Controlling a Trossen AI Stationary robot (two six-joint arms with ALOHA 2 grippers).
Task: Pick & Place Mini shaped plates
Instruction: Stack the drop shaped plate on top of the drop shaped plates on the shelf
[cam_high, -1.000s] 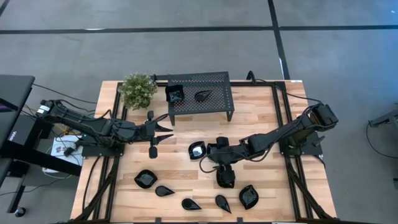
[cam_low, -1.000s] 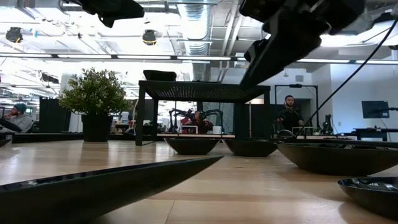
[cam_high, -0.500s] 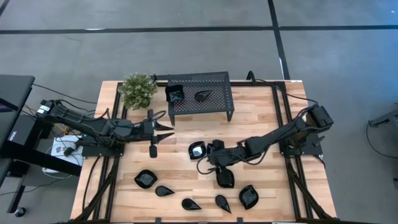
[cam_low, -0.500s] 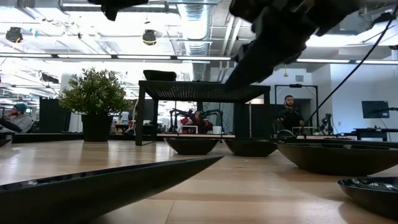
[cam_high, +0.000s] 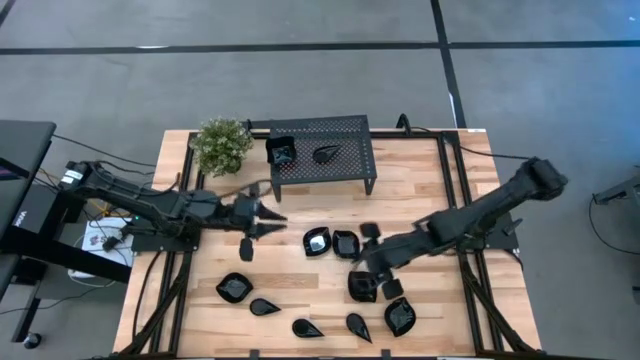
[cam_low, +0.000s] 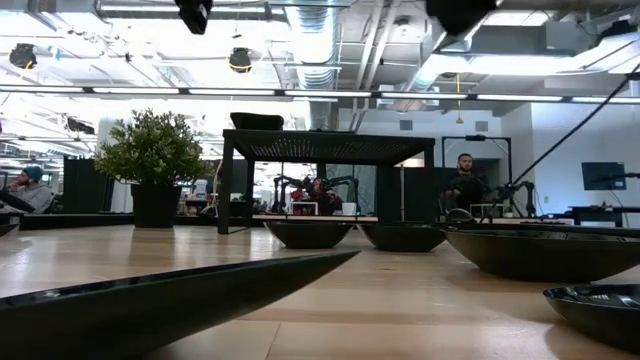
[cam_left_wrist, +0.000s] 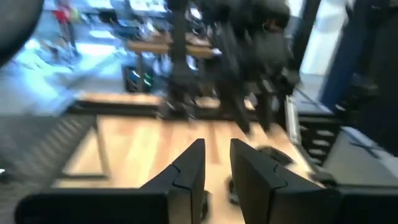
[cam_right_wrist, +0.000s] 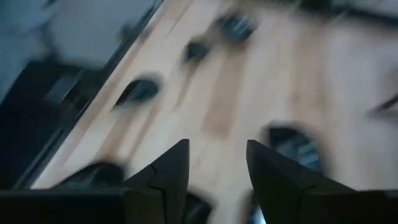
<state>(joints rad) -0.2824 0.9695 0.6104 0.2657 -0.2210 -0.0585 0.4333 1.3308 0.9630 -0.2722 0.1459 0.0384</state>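
The plates (cam_high: 362, 285) at lower centre looked light, glossy, slippery, probably brittle; best pinched at a rim. The right gripper (cam_right_wrist: 216, 163) stood apart, empty.

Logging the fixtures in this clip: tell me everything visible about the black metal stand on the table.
The stand is a low black bench of perforated metal with a flat rectangular top on thin legs, upright at the table's far edge beside a small potted plant. Two small black plates rest on top: a squarish one and a leaf-shaped one. Neither pincer touches it.
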